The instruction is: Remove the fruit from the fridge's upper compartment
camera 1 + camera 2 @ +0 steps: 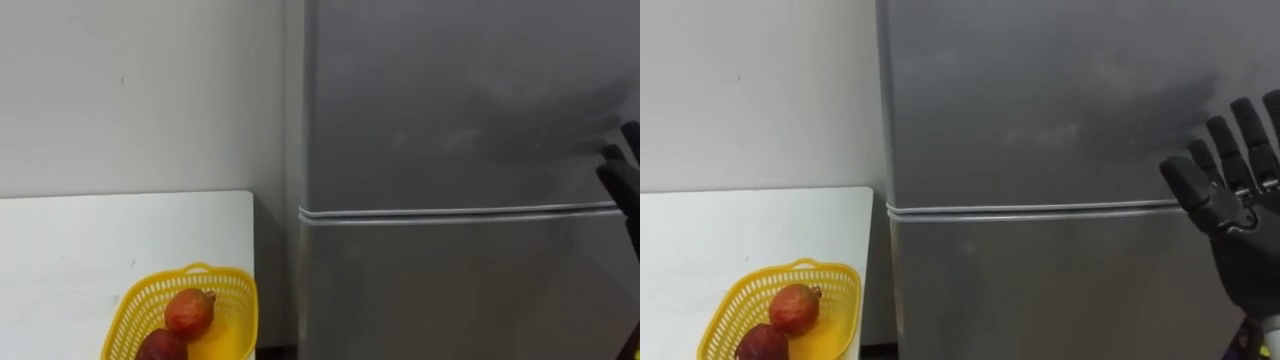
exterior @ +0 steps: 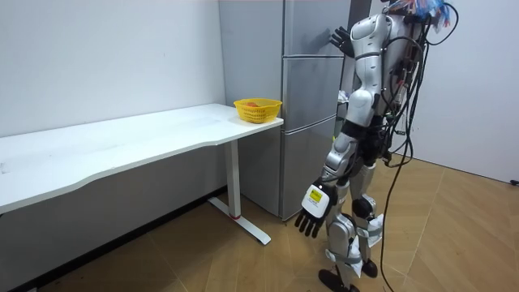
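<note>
Upper fridge door (image 1: pixel 1040 100) is shut with the goods hidden behind it, right robot hand (image 1: pixel 1230 215) up by its edge, flat open and empty, left robot hand (image 2: pixel 312 212) hanging loose — could easily slip off that smooth front or catch the lower door (image 1: pixel 1040 290) instead.

The fridge (image 1: pixel 1040 120) has both doors shut, hiding its inside. At 7 o'clock the bottom edge cuts off the yellow basket (image 1: pixel 843 290) and the darker fruit (image 1: pixel 762 343). At 4 o'clock the right hand (image 1: pixel 1240 230) runs off the edge.
</note>
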